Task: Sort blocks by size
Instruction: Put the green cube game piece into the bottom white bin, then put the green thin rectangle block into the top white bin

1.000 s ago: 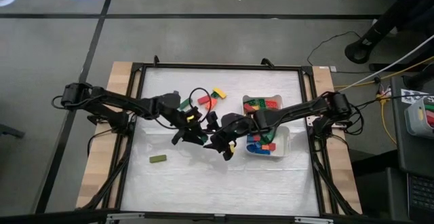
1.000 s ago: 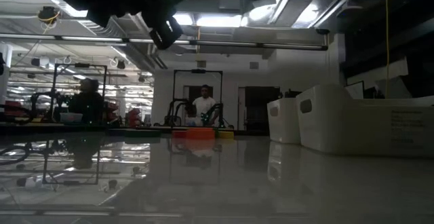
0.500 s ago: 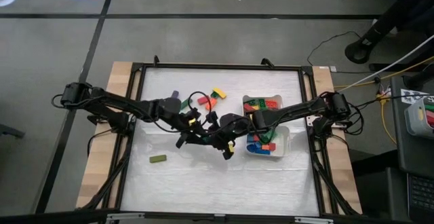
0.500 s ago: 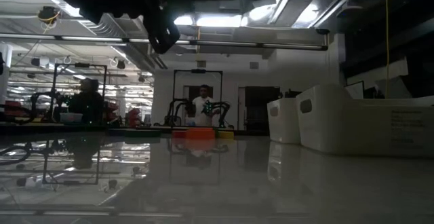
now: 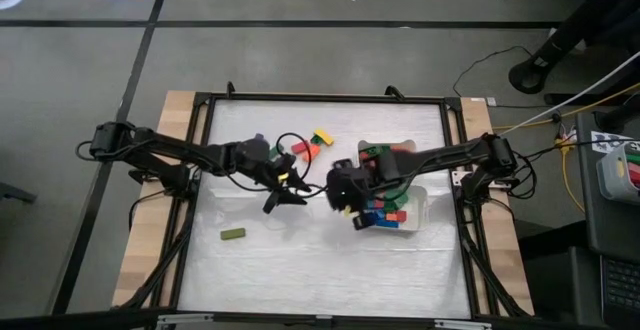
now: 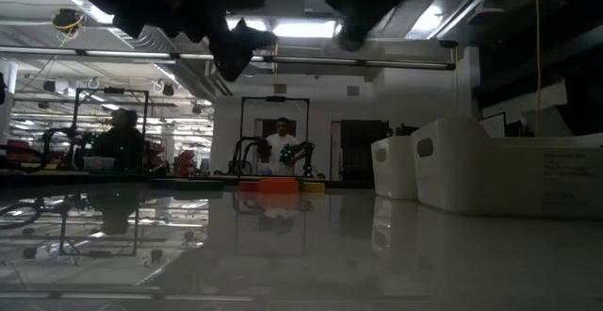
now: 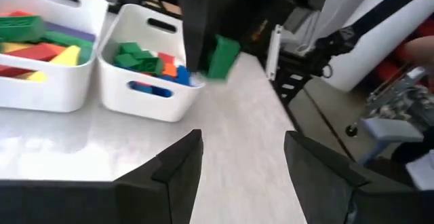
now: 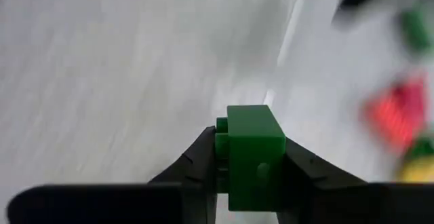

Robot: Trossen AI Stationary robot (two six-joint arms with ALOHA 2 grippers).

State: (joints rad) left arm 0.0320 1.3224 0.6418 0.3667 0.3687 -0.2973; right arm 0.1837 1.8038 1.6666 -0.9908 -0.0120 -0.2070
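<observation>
The left gripper (image 5: pixel 283 196), left of frame centre, is opening empty, having released its block. The right gripper (image 5: pixel 349 202), which was beside it, is now clamping that green block (image 8: pixel 252 157) and carrying it rightward toward the white trays (image 5: pixel 425 206). The block is short, studded and solid green.

Two dark jointed arms (image 5: pixel 180 153) trailing black cables.

Blurred red and yellow blocks (image 8: pixel 397 122) beyond the right arm's fingers (image 8: pixel 203 157)
</observation>
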